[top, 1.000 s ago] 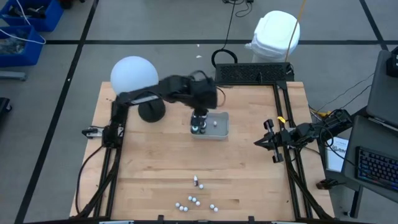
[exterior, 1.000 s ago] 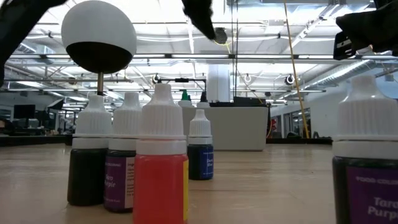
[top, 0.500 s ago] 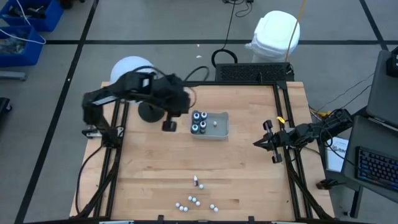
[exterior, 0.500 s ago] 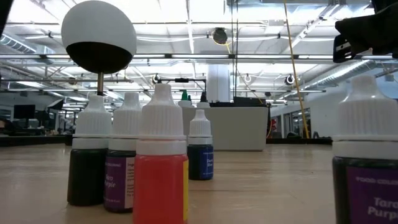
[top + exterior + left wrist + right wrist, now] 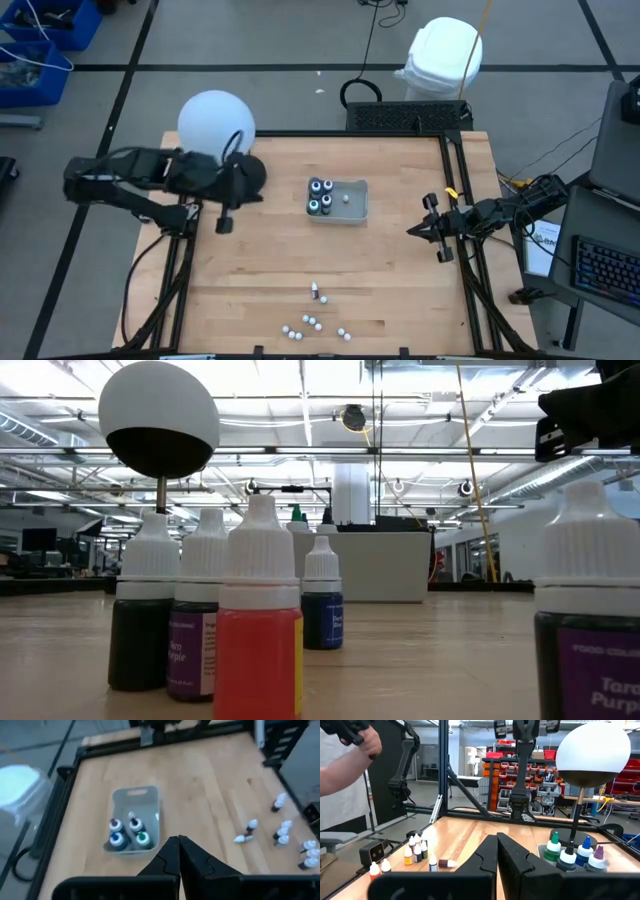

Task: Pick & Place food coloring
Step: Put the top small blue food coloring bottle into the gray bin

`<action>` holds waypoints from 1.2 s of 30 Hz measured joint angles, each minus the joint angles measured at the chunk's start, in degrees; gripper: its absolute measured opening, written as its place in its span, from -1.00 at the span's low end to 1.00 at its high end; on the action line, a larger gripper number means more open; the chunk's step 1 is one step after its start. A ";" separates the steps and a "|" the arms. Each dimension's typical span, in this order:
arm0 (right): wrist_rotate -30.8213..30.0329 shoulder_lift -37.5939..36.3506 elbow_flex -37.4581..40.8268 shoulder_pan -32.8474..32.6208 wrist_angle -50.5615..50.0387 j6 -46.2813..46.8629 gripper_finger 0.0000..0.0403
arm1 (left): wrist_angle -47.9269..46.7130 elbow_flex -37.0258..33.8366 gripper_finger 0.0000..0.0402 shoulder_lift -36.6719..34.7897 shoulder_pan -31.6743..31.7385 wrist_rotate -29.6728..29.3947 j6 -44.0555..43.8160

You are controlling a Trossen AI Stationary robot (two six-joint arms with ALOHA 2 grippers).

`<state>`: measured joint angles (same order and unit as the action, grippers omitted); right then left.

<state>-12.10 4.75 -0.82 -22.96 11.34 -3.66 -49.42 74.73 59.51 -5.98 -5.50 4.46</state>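
Food coloring is seen from above in two places: four dark bottles (image 5: 320,196) stand upright in the grey tray (image 5: 356,205) near the table's middle, caps up, and a scatter of small white-capped vials (image 5: 314,323) lies near the front edge. Two vials sit apart from that cluster, toward the tray. The left gripper (image 5: 223,226) is held over the table's left side, well apart from the tray, fingers pressed together and empty. The right gripper (image 5: 413,231) is parked at the right edge, also closed on nothing.

At table height, several vials (image 5: 259,610) are shown upright, long axes vertical, white caps up; a purple one at the right is nearest, then a red one, with dark and purple ones beside it and a blue one (image 5: 322,606) farther back.

Past the left wrist's closed fingers (image 5: 170,857), the tray (image 5: 149,795) is seen with its four bottles (image 5: 127,832) upright; among the loose vials (image 5: 280,833), one (image 5: 242,838) lies on its side, its long axis along the tabletop.

Past the right wrist's closed fingers (image 5: 490,854), green, blue and purple-tipped bottles (image 5: 571,854) stand upright, and one vial (image 5: 447,863) of the far group (image 5: 416,850) lies flat
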 joint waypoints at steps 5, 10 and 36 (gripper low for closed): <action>-0.02 0.00 0.00 0.00 0.40 0.00 -1.00 | 12.10 -14.52 -0.98 -9.56 -0.70 2.22 3.39; -0.07 0.00 0.00 0.00 0.87 0.00 -1.00 | 27.53 -28.12 -0.99 -16.78 0.97 3.28 4.66; -0.07 0.02 0.00 0.00 1.28 -0.07 -1.00 | 62.08 -67.33 -0.99 -42.15 3.95 4.50 6.03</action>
<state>-12.16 4.78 -0.82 -22.96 12.61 -3.73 12.66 7.40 17.36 -2.03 -0.99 10.49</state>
